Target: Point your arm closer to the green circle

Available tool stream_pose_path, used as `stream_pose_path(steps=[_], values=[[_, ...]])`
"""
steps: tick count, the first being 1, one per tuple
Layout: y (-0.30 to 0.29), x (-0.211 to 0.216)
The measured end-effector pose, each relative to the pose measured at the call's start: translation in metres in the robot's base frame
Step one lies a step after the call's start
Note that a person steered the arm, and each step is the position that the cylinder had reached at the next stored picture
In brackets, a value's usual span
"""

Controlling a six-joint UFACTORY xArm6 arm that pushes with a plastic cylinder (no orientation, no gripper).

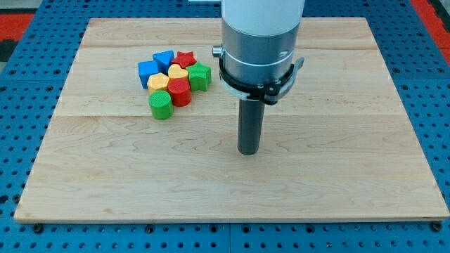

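Note:
The green circle (161, 105) is a round green block at the lower left of a tight cluster on the wooden board (337, 176). The cluster also holds a red round block (180, 92), a yellow block (159, 81), a yellow heart (177, 72), a blue block (148, 72), a blue triangle-like block (164, 59), a red star (185, 58) and a green block (200, 76). My tip (247, 152) rests on the board, to the right of and below the cluster, well apart from the green circle.
The arm's white and grey body (259, 42) rises above the rod at the view's top centre. A blue perforated table (21, 105) surrounds the board on all sides.

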State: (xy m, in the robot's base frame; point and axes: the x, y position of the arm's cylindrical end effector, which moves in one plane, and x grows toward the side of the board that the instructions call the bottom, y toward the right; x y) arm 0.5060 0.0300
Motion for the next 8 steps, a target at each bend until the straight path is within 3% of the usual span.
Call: stream_pose_path(steps=[3,4,5,7,8], values=[[-0.001,0.004],[-0.033,0.006],[-0.043,-0.020],[-0.153,-0.039],[-0.158,-0.047]])
